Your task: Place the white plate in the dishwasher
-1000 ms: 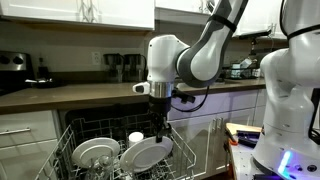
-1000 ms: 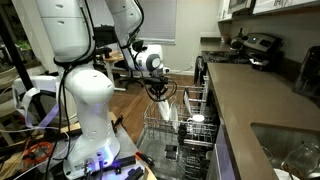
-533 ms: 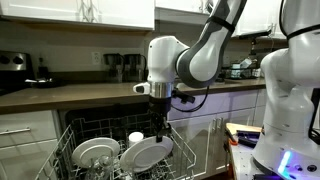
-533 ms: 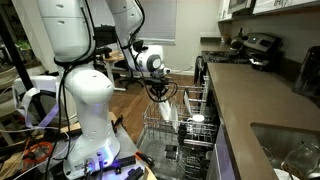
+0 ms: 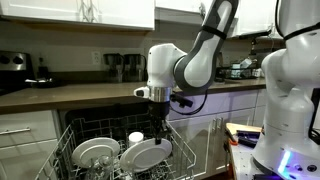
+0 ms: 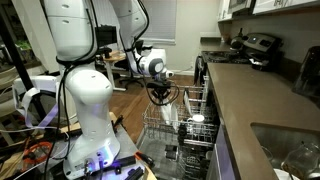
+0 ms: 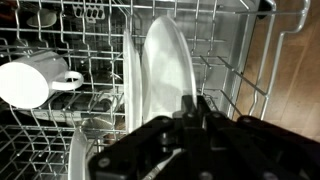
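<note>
In an exterior view, your gripper [image 5: 162, 127] was clamped narrow on the upper rim of the white plate [image 5: 148, 154], which hung on edge over the dishwasher [image 5: 70, 136] rack. In the exterior view from the side, the plate [image 6: 170, 113] was still being lowered into the tines. In the wrist view, it [image 7: 165, 70] hung upright, well apart from a white cup [image 7: 28, 82]. I judged this the seating step; next, release and lift straight up. No writing was legible.
</note>
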You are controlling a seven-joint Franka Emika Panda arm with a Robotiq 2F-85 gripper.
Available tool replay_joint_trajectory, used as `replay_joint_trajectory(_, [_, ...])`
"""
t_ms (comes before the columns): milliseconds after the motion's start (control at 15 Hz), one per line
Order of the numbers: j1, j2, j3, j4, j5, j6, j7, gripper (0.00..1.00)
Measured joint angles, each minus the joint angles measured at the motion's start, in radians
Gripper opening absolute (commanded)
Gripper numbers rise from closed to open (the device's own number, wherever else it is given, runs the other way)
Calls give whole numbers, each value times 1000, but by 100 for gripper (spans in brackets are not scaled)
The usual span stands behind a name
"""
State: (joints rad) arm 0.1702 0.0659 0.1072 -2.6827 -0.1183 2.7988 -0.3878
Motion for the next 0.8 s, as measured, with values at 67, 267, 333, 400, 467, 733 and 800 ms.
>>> replay_joint_trajectory(67, [-6,12,0,5,0,9,-2,5])
replay_joint_trajectory(267, [-18,46,6,23,0,22,-10,5])
replay_joint_trajectory(333, [-23,59,10,31,0,25,-15,5])
replay_joint_trajectory(400, [-27,71,14,40,0,27,-21,5])
replay_joint_trajectory(467, [-32,84,18,49,0,29,-28,5])
replay_joint_trajectory(733, [-58,133,43,89,0,31,-61,5])
replay_joint_trajectory(800, [-65,145,49,100,0,31,-68,5])
